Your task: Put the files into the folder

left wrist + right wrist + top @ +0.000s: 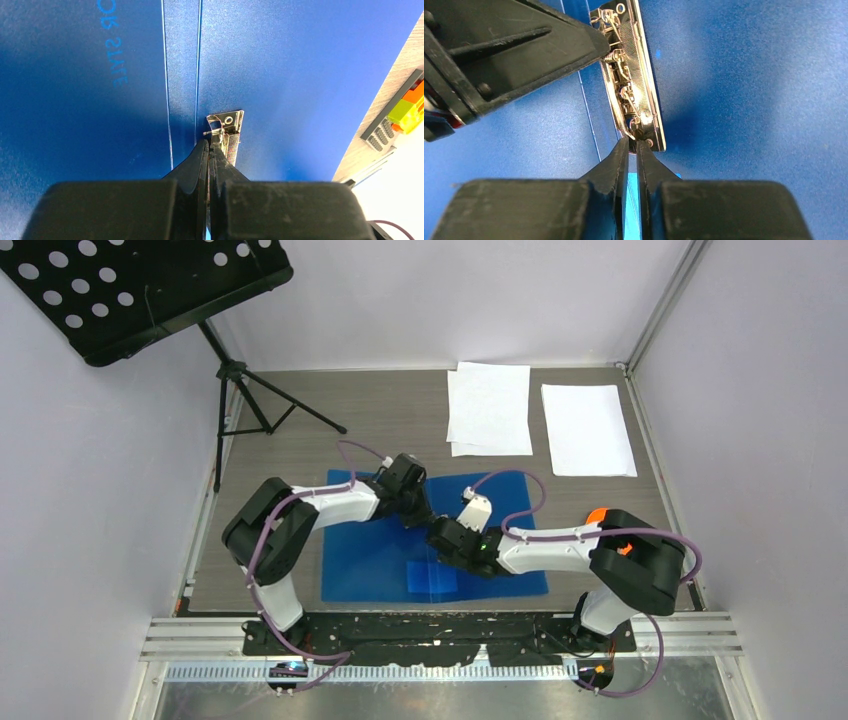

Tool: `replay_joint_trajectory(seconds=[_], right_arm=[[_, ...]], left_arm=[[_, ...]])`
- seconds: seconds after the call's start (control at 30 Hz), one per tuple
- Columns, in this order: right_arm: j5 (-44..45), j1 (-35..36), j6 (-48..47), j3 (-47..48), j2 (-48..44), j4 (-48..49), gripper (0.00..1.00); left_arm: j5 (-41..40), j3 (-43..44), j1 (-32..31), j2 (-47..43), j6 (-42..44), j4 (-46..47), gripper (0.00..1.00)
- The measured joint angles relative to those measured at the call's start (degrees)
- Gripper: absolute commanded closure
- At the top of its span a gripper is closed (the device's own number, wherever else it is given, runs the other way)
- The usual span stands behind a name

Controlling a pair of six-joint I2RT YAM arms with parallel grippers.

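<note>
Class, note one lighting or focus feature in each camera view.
Top external view: even, soft light, faint shadows on the blue folder. Left wrist view: left gripper body blurred, dark shadow at left. Right wrist view: glare on the metal clip, shadow beside it.

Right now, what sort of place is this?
Probably a robot test cell: plain white walls box in a small table, two arms are mounted on a metal frame, and a perforated black stand fills one corner.
</note>
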Motion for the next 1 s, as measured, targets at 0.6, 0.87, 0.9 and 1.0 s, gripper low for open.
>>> replay_joint_trajectory(seconds=[0.6, 0.87, 0.9, 1.0], right_arm=[[-1.53, -2.67, 0.96, 2.32, 1.31, 1.51, 0.94], [15.13, -0.46, -0.26, 15.63, 10.36, -22.91, 0.94], [17.79, -0.63, -0.39, 16.28, 11.50, -25.18, 0.94], [23.82, -0.96, -1.27, 17.53, 14.62, -31.26, 0.94]], left_arm=[[-5.44, 5.99, -0.46, 2.86, 4.33, -5.77, 1.00], [-4.39, 7.48, 0.22, 4.83, 4.39, -6.71, 1.00], [-3.61, 7.52, 0.55, 4.90, 4.55, -6.73, 1.00], [-1.31, 7.52, 1.51, 5.14, 4.94, -6.56, 1.00]])
